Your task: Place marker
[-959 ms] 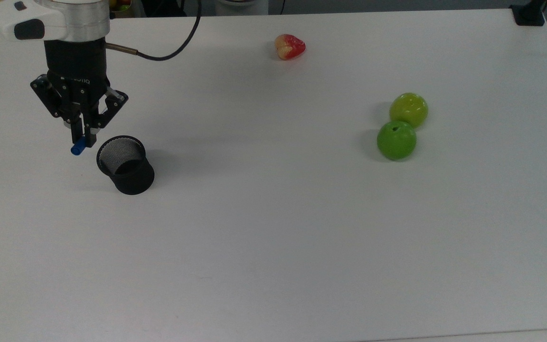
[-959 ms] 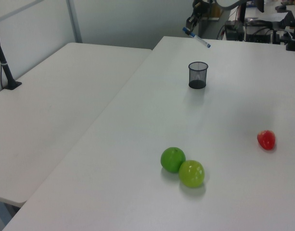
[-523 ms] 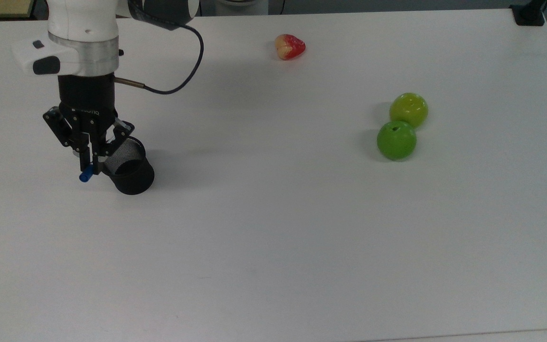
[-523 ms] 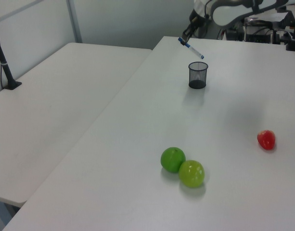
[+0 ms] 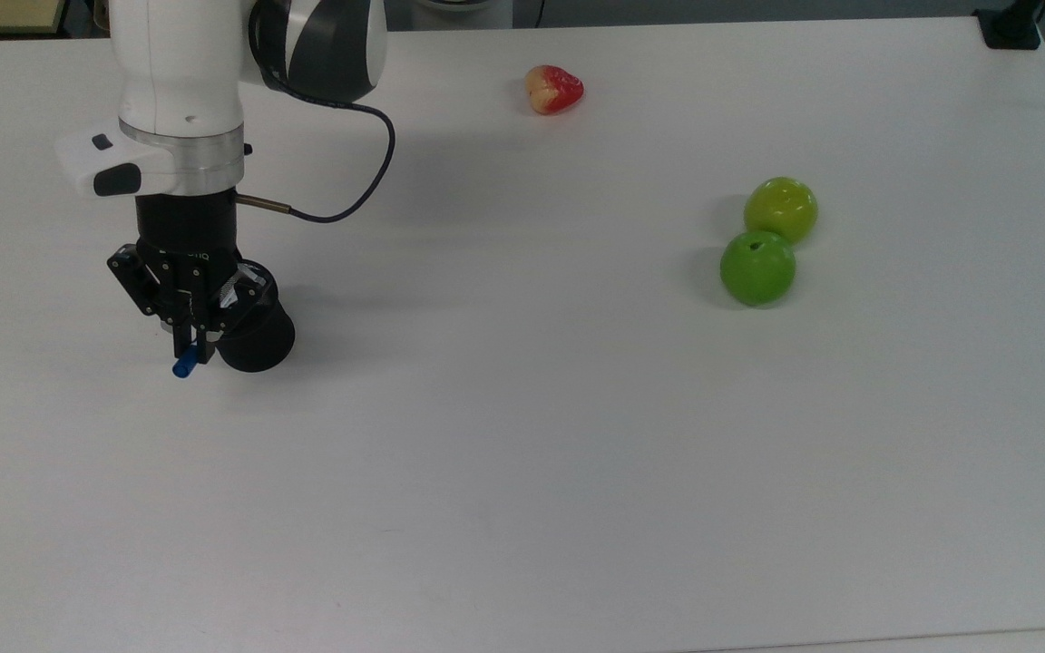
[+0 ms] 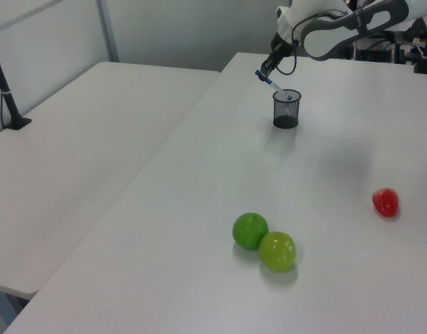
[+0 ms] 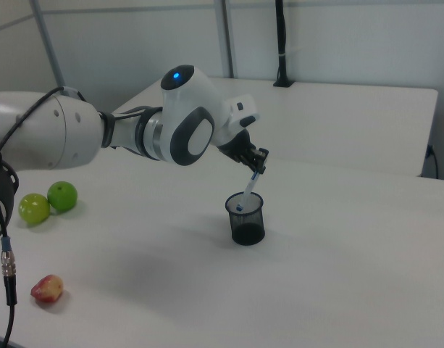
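Note:
My gripper (image 5: 189, 346) is shut on the marker (image 5: 183, 368), a slim white pen with blue ends. In the right view the marker (image 7: 248, 190) slants down from the gripper (image 7: 258, 168), its lower end inside the rim of a black mesh cup (image 7: 245, 219). The left view has the marker (image 6: 272, 84) tilted over the cup (image 6: 286, 108), with the gripper (image 6: 267, 72) at its upper end. From the top view the gripper stands over the cup (image 5: 255, 337) and hides most of its mouth.
Two green apples (image 5: 757, 267) (image 5: 781, 209) sit together at the top view's right. A red and yellow fruit (image 5: 553, 89) lies near the far edge. The white table (image 5: 522, 472) stretches wide around the cup. A second table (image 6: 74, 160) adjoins in the left view.
The arm has come down and toward the top view's bottom, carrying the marker from beside the cup to over it; the marker's lower end now dips into the cup's mouth.

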{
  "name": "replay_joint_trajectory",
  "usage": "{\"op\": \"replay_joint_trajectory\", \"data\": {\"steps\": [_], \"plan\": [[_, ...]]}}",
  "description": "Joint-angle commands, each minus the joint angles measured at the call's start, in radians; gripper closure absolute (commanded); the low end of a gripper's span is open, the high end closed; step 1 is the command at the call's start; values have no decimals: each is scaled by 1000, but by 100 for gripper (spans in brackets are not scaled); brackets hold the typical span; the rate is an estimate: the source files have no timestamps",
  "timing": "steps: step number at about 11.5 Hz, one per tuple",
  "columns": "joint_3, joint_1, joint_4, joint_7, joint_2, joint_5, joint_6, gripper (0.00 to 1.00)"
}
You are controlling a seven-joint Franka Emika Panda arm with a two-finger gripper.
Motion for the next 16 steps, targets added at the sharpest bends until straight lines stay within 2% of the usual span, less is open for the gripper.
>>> {"op": "replay_joint_trajectory", "data": {"steps": [1,4,5,7,8,16], "plan": [[-3,0,-47,-13,-15,-13,25,88],[-2,0,-54,-11,-18,-15,22,87],[-2,0,-53,-10,-18,-15,22,84],[-2,0,-53,-7,-19,-15,20,40],[-2,1,-53,-5,-19,-15,20,2],[-2,14,-47,-5,-26,-15,17,0]]}}
